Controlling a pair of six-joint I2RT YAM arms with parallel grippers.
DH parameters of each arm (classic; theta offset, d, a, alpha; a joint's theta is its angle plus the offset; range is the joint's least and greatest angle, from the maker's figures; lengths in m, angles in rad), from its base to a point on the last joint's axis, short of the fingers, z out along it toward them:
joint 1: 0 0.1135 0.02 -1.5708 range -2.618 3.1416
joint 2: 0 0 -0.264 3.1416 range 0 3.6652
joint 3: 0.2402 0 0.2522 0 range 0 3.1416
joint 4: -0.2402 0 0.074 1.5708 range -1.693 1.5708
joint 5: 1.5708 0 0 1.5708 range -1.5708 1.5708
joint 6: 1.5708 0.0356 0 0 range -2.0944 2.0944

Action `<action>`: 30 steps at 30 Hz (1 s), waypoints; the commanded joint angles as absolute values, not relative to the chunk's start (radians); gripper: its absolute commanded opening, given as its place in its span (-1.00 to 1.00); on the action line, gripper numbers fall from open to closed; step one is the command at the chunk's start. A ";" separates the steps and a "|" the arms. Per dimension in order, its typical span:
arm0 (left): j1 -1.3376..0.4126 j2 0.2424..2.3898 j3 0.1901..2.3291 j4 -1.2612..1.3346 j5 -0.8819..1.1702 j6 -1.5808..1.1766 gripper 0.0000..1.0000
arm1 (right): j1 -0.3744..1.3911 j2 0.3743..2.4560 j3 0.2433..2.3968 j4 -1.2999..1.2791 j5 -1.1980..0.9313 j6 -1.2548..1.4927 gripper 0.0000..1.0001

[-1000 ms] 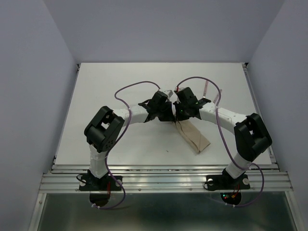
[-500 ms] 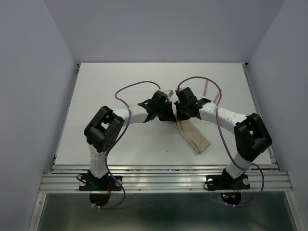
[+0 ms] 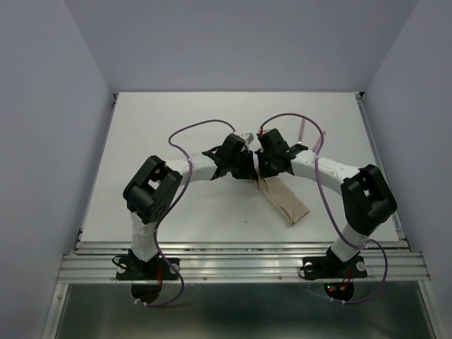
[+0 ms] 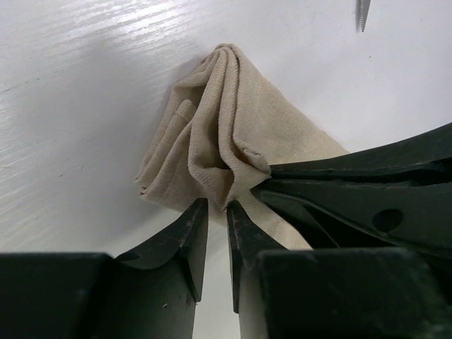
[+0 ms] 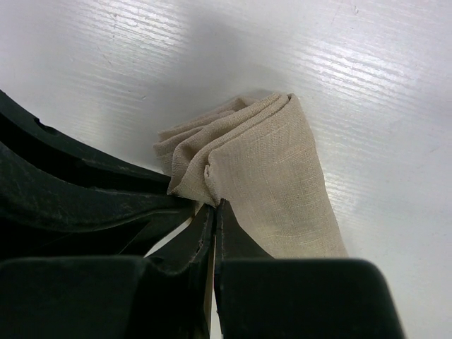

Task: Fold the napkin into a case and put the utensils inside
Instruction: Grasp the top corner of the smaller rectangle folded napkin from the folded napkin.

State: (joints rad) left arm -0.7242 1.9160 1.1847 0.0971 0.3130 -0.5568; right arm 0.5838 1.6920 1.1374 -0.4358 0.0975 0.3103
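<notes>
The folded tan napkin point(image 3: 288, 203) lies on the white bench point(image 3: 155, 120) right of centre. The left tool point(image 4: 215, 206) is narrow, slightly open around a fold at the napkin's bunched end. The right tool point(image 5: 213, 206) grips that same end, nearly closed.

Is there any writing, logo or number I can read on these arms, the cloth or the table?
None. No word, number or sign shows on the folded tan cloth napkin, the white table, the left claw or the right claw.
</notes>
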 commanded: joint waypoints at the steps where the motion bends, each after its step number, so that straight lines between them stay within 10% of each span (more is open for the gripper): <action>1: -0.712 1.879 1.177 0.061 0.307 -0.537 -0.41 | 0.581 1.687 1.178 -0.410 0.118 0.307 -0.99; 11: -0.712 1.881 1.178 0.063 0.307 -0.540 -0.77 | 0.581 1.686 1.181 -0.407 0.109 0.305 -0.99; 23: -0.718 1.861 1.173 0.078 0.313 -0.548 -0.11 | 0.581 1.695 1.181 -0.400 0.094 0.305 -0.99; 30: -0.723 1.888 1.193 0.066 0.299 -0.548 -0.15 | 0.581 1.695 1.184 -0.400 0.092 0.305 -0.99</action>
State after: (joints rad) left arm -0.7136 1.9156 1.1843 0.0620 0.3088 -0.5579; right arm 0.5838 1.6951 1.1378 -0.4351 0.0963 0.3099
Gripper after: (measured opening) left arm 0.437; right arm 0.023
